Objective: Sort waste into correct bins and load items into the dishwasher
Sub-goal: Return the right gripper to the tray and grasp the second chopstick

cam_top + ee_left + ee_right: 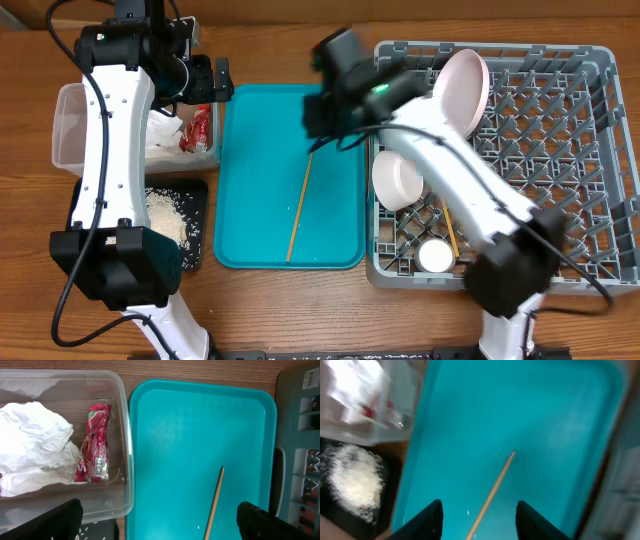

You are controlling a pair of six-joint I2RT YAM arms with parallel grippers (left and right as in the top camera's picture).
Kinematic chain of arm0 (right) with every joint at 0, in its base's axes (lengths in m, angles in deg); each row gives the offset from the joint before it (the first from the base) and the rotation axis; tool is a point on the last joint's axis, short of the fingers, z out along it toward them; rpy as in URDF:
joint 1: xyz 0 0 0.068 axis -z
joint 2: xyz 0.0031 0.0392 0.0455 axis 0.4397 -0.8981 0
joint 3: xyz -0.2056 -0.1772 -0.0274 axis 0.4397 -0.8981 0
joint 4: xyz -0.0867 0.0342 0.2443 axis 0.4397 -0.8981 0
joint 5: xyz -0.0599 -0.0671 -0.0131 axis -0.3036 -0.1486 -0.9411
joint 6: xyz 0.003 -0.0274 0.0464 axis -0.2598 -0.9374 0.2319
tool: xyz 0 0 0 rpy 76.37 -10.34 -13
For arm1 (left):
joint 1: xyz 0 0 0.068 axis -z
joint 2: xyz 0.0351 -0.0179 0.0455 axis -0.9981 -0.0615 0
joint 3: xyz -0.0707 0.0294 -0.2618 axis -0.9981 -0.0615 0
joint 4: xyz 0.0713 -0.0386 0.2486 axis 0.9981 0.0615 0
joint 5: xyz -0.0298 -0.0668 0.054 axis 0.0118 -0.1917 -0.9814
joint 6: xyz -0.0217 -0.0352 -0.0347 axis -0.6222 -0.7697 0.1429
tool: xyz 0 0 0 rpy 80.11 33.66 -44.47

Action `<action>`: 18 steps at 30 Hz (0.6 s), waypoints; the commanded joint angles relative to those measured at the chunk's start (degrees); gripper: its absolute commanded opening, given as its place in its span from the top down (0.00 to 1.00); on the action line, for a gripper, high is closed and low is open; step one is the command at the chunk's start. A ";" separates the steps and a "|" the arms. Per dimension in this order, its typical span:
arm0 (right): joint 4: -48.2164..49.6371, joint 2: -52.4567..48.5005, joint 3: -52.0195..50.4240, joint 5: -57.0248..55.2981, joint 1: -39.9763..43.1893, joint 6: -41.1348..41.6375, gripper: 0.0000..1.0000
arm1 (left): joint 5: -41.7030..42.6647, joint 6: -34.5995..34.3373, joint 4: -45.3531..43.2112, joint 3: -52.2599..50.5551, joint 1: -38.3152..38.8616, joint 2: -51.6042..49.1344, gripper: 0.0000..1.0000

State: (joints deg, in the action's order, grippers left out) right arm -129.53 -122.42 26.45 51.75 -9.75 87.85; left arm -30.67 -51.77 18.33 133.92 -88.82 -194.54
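Note:
One wooden chopstick [300, 207] lies lengthwise on the teal tray [250, 200]. My right gripper [480, 522] hovers open above the chopstick [495, 490], its fingers either side and nothing held. In the overhead view the right gripper [325, 105] is over the tray's far right part. My left gripper [157, 525] stands wide open and empty over the gap between the clear tub [127, 460] and the tray. The tub holds the crumpled napkin [32, 442] and red wrapper [95, 442]. Rice [168, 215] lies in the black tray [195, 255]. The grey rack [590, 150] holds a pink plate [462, 90], white bowl [398, 178], small cup [435, 257] and a second chopstick [450, 230].
The clear tub [68, 125] and the black tray sit left of the teal tray, and the rack sits against its right edge. A few stray rice grains lie on the teal tray [200, 435]. The left arm [110, 150] reaches over the tub and black tray.

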 commanded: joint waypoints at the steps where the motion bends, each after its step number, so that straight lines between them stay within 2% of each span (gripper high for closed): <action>1: 2.45 -5.38 -2.62 -7.06 -2.16 7.23 0.56 | -0.31 -0.57 -0.22 0.26 0.50 0.61 0.00; 7: 5.33 -13.27 -3.96 -8.02 -3.32 8.68 0.65 | -0.31 -0.57 -0.22 0.26 0.50 0.61 0.00; 18: 5.49 -18.25 -3.96 -6.45 -3.54 8.70 0.68 | -0.31 -0.57 -0.22 0.26 0.50 0.61 0.00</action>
State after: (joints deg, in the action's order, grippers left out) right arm -124.06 -139.54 22.56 45.04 -13.29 96.02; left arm -30.67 -51.77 18.31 133.92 -88.82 -194.54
